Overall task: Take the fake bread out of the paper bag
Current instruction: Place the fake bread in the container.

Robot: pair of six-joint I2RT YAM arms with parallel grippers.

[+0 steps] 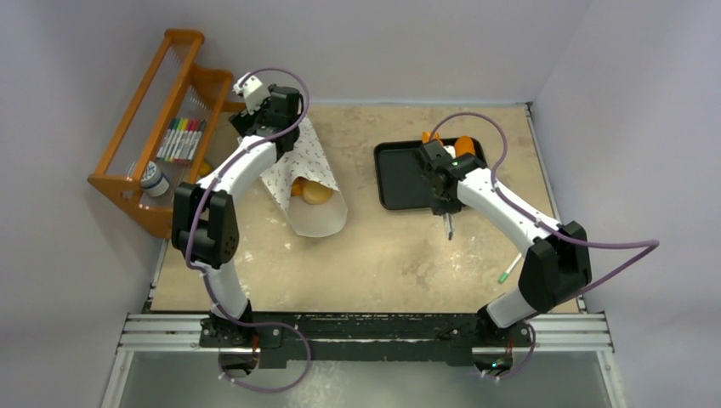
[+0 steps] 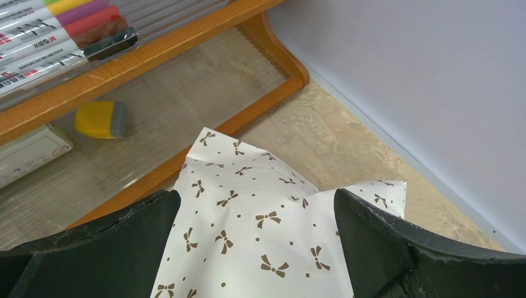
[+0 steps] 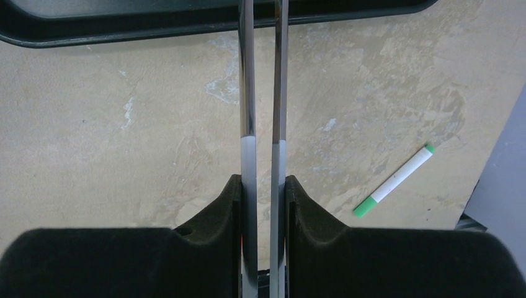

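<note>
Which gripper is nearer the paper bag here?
Left. The left gripper straddles the bag's far end, a finger on either side of the paper. The right gripper is well off to the bag's right, by the black tray, holding metal tongs.

Your white printed paper bag lies far-left, golden toy bread in its near-facing mouth. Right of it, black plastic tray; green-capped white marker by right edge.
</note>
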